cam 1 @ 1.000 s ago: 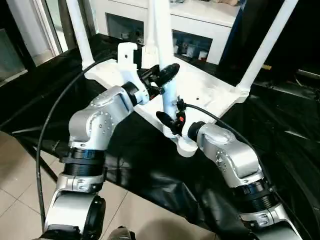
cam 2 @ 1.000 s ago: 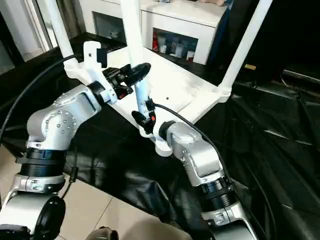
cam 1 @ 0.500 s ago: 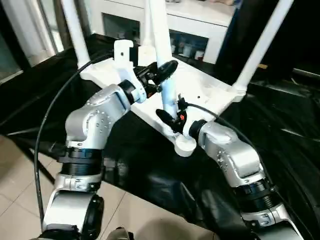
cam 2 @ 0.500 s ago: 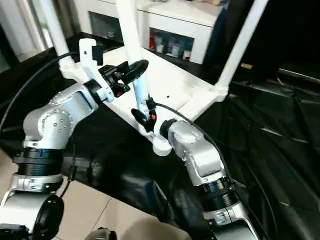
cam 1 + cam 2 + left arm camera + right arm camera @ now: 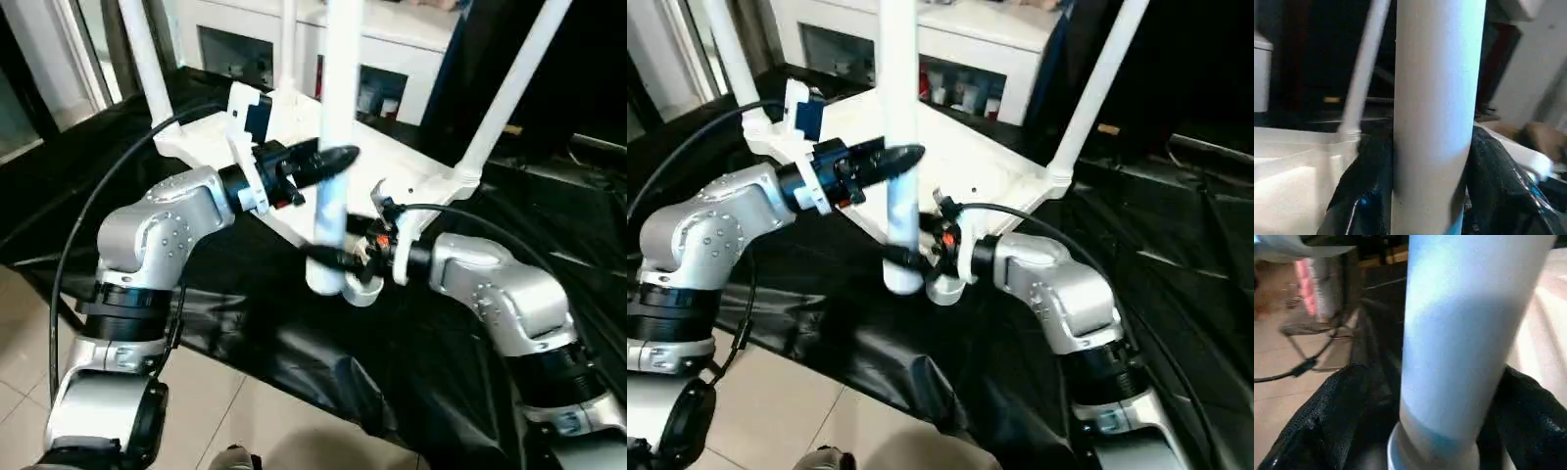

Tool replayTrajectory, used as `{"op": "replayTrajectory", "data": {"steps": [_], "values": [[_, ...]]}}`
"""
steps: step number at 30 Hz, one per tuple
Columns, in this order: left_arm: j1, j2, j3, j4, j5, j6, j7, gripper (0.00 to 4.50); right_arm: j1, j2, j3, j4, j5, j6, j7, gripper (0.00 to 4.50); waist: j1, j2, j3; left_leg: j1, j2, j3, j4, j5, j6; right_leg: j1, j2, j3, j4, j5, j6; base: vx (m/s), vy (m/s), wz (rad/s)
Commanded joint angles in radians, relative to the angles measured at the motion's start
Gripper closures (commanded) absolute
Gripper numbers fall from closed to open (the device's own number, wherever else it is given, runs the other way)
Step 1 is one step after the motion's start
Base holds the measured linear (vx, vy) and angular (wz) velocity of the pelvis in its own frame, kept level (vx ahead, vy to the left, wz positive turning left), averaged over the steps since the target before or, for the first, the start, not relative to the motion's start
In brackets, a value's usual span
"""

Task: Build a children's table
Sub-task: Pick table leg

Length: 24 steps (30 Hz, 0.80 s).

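Black sheet (image 5: 294,343), upright leg (image 5: 338,127) in left hand (image 5: 328,162) grip, right hand (image 5: 353,264) apart at base.

**Robot body: silver arms, black claws**

Silver metallic forearms with rounded shells, small screws on the elbow housings. Black ribbed rings at the joints. White wrist collars. Left claw (image 5: 328,160) and right claw (image 5: 345,262) have black fingers. Red bits at both wrists. Black cables loop along each arm.
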<state>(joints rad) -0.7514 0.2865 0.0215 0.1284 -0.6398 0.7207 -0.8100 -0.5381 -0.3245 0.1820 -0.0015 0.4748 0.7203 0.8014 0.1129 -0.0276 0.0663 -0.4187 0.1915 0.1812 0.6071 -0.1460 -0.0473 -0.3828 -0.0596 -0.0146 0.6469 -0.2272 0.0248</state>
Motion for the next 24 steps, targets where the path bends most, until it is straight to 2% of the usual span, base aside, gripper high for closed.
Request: {"op": "replayTrajectory", "data": {"steps": [1, 4, 7, 13, 15, 17, 20, 24], "values": [[-0.017, 0.005, 0.013, -0.036, -0.054, 0.032, -0.037, 2.66, -0.033, -0.045, -0.025, -0.001, 0.036, 0.032, 0.073, 0.55, 0.003, 0.011, -0.081, 0.046, 0.03, -0.011, -0.069, -0.156, -0.048, 0.032, -0.065, 0.024, -0.065, -0.007, -0.21, 0.0, 0.0, 0.0], [-0.021, 0.003, 0.028, -0.065, -0.104, 0.067, -0.065, 2.66, -0.06, -0.075, -0.032, 0.015, 0.059, 0.053, 0.13, 0.55, 0.003, 0.008, -0.08, 0.046, 0.031, -0.01, -0.069, -0.172, -0.054, 0.032, -0.065, 0.023, -0.065, -0.011, -0.226, 0.0, 0.0, 0.0], [-0.026, -0.007, 0.038, -0.077, -0.128, 0.083, -0.063, 2.66, -0.076, -0.101, -0.022, 0.026, 0.063, 0.059, 0.176, 0.55, 0.008, 0.002, -0.081, 0.046, 0.031, -0.008, -0.067, -0.157, -0.044, 0.033, -0.066, 0.023, -0.064, 0.002, -0.235, 0.0, 0.0, 0.0], [-0.023, -0.002, 0.036, -0.087, -0.14, 0.094, -0.075, 2.66, -0.092, -0.123, -0.005, 0.048, 0.066, 0.068, 0.219, 0.55, 0.008, -0.002, -0.081, 0.045, 0.031, -0.009, -0.067, -0.154, -0.04, 0.034, -0.066, 0.023, -0.068, -0.02, -0.229, 0.0, 0.0, 0.0], [-0.02, 0.004, 0.033, -0.093, -0.142, 0.099, -0.08, 2.66, -0.096, -0.119, -0.011, 0.061, 0.071, 0.081, 0.218, 0.88, 0.008, -0.001, -0.081, 0.045, 0.03, -0.009, -0.066, -0.145, -0.037, 0.034, -0.065, 0.023, -0.066, -0.012, -0.233, 0.0, 0.0, 0.0], [-0.019, 0.005, 0.034, -0.095, -0.145, 0.101, -0.077, 2.66, -0.096, -0.119, -0.011, 0.062, 0.073, 0.085, 0.224, 0.92, 0.007, 0.0, -0.082, 0.044, 0.03, -0.009, -0.066, -0.141, -0.035, 0.034, -0.064, 0.022, -0.065, -0.006, -0.232, 0.0, 0.0, 0.0], [-0.02, 0.005, 0.037, -0.09, -0.143, 0.101, -0.076, 2.66, -0.091, -0.115, -0.009, 0.059, 0.075, 0.092, 0.234, 1.18, 0.008, 0.002, -0.083, 0.045, 0.03, -0.009, -0.065, -0.133, -0.032, 0.034, -0.064, 0.023, -0.064, 0.013, -0.235, 0.0, 0.0, 0.0], [-0.025, 0.007, 0.036, -0.079, -0.143, 0.096, -0.079, 2.66, -0.085, -0.108, -0.004, 0.056, 0.076, 0.093, 0.234, 1.64, 0.008, 0.004, -0.082, 0.046, 0.031, -0.009, -0.066, -0.156, -0.042, 0.032, -0.065, 0.023, -0.066, -0.008, -0.233, 0.0, 0.0, 0.0]]}}
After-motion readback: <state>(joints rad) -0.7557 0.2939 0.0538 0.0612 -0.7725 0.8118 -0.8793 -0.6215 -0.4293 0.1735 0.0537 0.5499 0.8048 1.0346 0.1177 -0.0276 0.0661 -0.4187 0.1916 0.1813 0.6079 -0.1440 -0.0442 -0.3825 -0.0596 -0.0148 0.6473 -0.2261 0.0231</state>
